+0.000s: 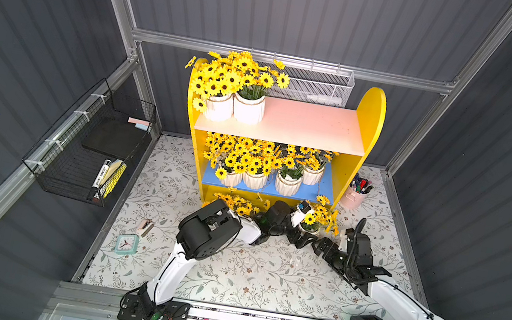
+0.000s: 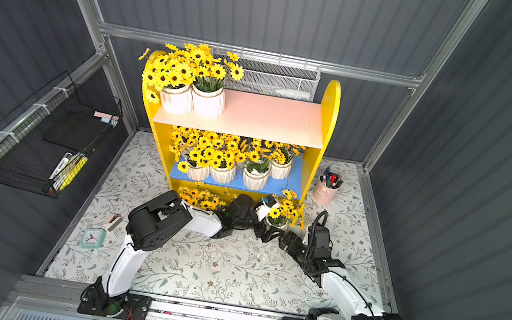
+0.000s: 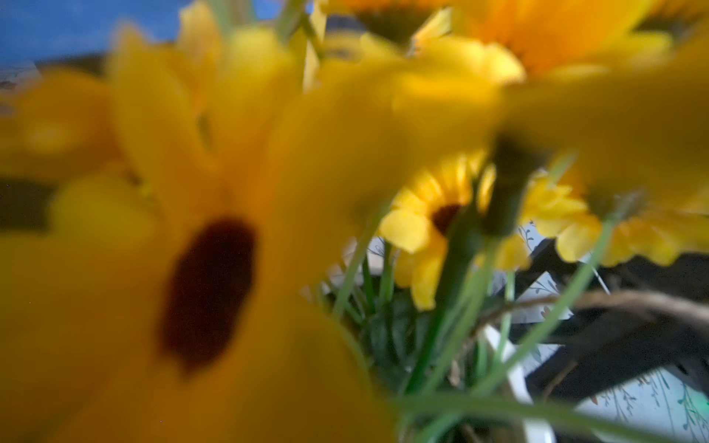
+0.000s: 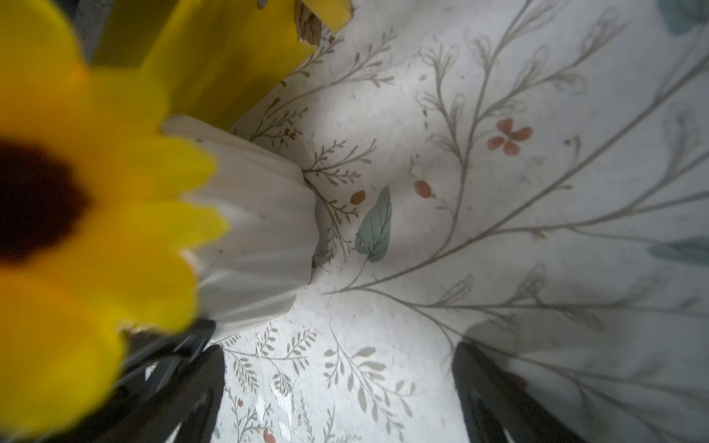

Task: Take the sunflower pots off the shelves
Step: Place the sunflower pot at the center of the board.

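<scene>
On the bench [image 1: 262, 276], just in front of the shelves' [image 1: 370, 117] right side panel, one sunflower pot [image 1: 311, 228] stands upright, off the boards as the task wants. My right claw [image 4: 337, 353] is spread wide. The pot's ribbed wall lies beside one finger [image 4: 192, 383], not between the two, and I judge that gap lets me back away without tipping it. My left claw [image 1: 298, 238] is buried under the blooms, so I cannot tell its state. Four more pots [image 1: 254, 180] crowd the blue lower board [image 1: 326, 189] and two sit on the pink upper board [image 1: 307, 123], so most of the job remains.
</scene>
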Robot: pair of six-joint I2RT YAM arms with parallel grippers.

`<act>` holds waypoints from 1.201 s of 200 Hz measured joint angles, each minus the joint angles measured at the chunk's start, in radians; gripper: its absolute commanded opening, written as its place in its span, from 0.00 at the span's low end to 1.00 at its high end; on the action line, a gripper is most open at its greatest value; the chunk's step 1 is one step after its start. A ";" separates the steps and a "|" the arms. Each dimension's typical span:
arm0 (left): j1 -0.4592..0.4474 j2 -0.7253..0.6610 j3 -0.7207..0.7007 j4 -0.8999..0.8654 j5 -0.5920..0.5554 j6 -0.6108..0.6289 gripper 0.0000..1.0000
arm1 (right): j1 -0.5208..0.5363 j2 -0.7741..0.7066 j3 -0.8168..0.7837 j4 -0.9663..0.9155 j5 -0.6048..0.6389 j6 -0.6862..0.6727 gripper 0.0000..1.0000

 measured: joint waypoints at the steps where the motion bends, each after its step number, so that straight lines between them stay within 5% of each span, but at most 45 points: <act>1: 0.000 0.000 0.001 -0.001 0.001 -0.002 0.99 | 0.001 0.002 0.001 0.000 0.002 0.000 0.99; 96: 0.019 -0.050 -0.024 -0.078 -0.009 -0.020 0.99 | 0.037 0.096 0.068 -0.004 0.141 -0.016 0.98; 174: -0.061 -0.132 -0.050 -0.267 0.072 0.080 0.99 | 0.006 0.100 0.070 -0.013 0.282 0.000 0.99; 240: -0.097 -0.124 -0.127 -0.110 0.000 0.134 0.99 | -0.016 -0.306 0.066 -0.258 0.230 -0.010 0.96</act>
